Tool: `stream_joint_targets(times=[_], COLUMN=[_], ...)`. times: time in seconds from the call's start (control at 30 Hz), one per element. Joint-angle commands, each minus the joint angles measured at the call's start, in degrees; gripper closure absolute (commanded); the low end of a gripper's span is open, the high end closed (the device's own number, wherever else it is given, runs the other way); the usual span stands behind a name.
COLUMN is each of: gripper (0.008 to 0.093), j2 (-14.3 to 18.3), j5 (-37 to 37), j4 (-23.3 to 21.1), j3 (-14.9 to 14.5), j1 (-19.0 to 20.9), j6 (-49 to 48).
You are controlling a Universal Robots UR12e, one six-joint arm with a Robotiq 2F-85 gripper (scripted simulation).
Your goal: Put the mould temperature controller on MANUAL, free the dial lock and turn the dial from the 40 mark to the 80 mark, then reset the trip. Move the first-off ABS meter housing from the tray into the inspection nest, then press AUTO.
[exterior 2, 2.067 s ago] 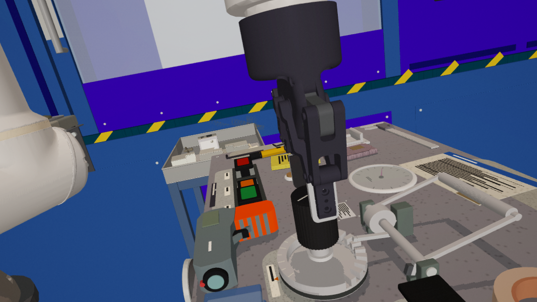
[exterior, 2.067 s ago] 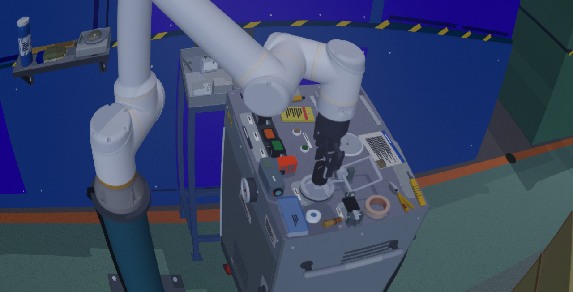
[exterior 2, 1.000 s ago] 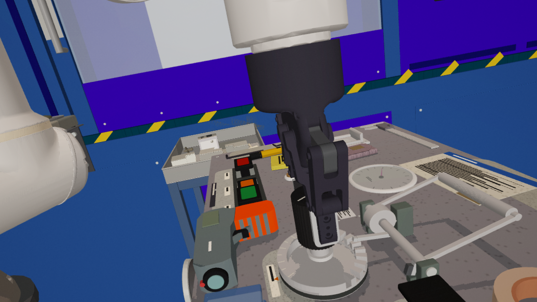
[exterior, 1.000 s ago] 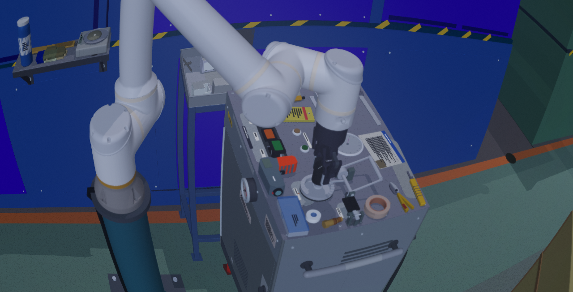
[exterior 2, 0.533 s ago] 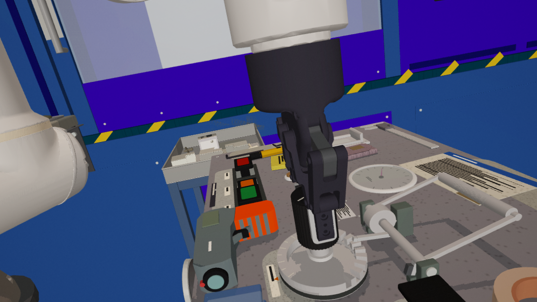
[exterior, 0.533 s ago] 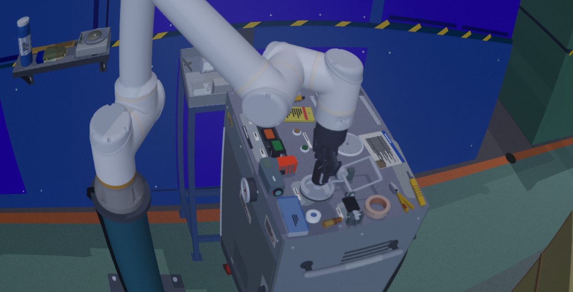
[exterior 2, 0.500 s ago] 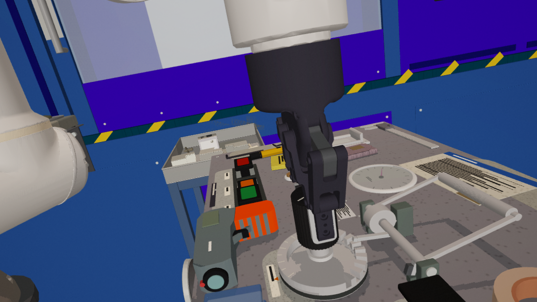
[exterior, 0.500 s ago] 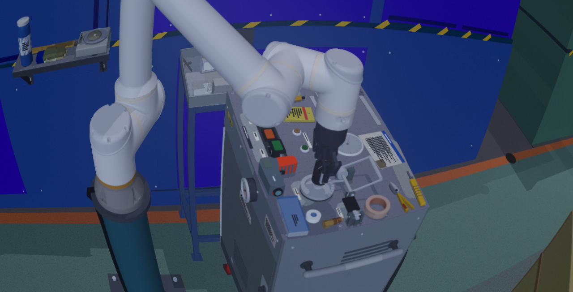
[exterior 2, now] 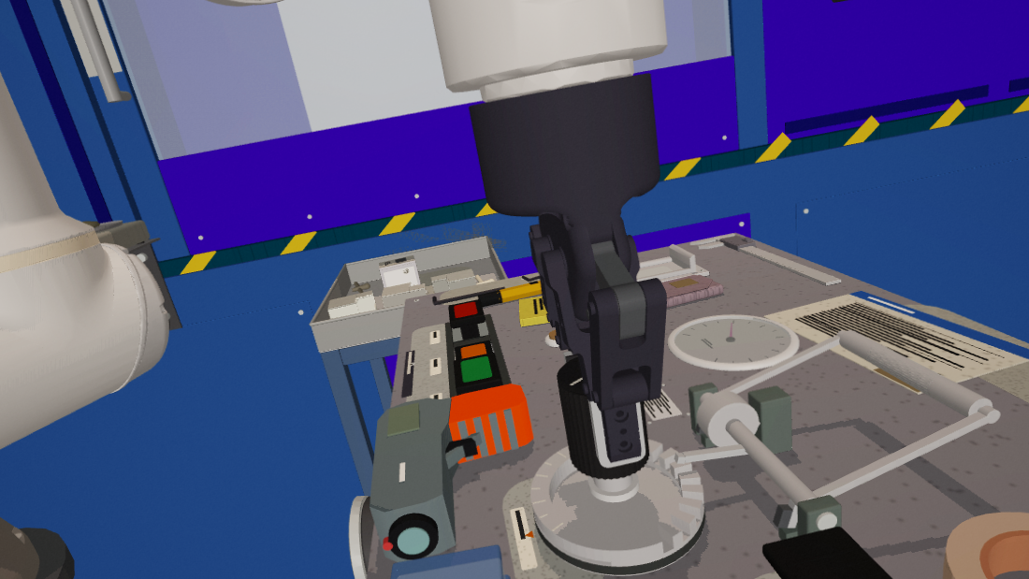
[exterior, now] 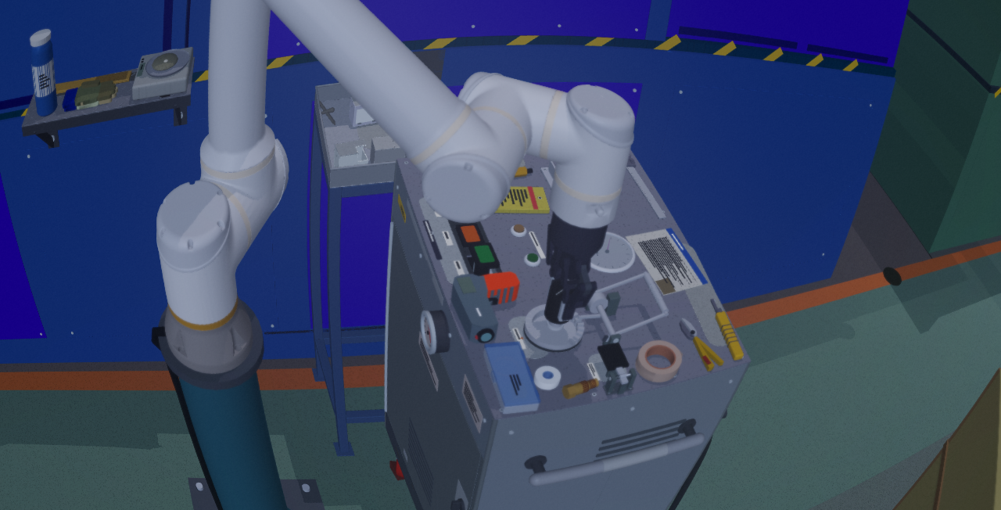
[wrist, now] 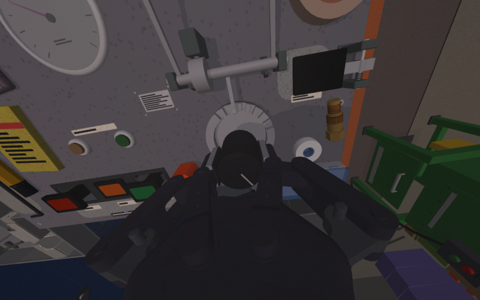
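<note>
The black knurled dial (exterior 2: 588,421) (wrist: 240,156) stands upright on a white scale ring (exterior 2: 616,516) (exterior: 555,331) on top of the grey controller cabinet. A thin white lock bar (exterior 2: 759,448) (wrist: 231,70) on a pivot shaft lies to the ring's right. A row of red, orange and green buttons (exterior 2: 472,349) (wrist: 100,193) sits left of the dial. A grey tray (exterior 2: 410,284) (exterior: 353,136) with pale parts stands behind the cabinet. My gripper (exterior 2: 607,436) (exterior: 563,311) (wrist: 240,173) comes straight down over the dial and is closed on it.
An orange ribbed block (exterior 2: 489,421) and a grey box with a round knob (exterior 2: 410,474) sit left of the dial. A white gauge face (exterior 2: 732,341) lies behind it. A tape roll (exterior: 658,360), a black clip (exterior: 612,360) and yellow hand tools (exterior: 724,335) lie near the front edge.
</note>
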Motion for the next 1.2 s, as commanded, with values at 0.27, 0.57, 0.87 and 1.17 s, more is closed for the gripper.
stream_joint_targets(times=[0.27,0.57,0.87,1.17], gripper=[0.0934,0.0934,0.0934,0.0934], j2=[0.0,0.0,0.0,0.0], j5=[0.0,0.0,0.0,0.0], j4=[0.0,0.0,0.0,0.0], j3=[0.0,0.0,0.0,0.0], j1=[0.0,0.0,0.0,0.0], j6=[-0.7,-7.1,-20.8,-37.8])
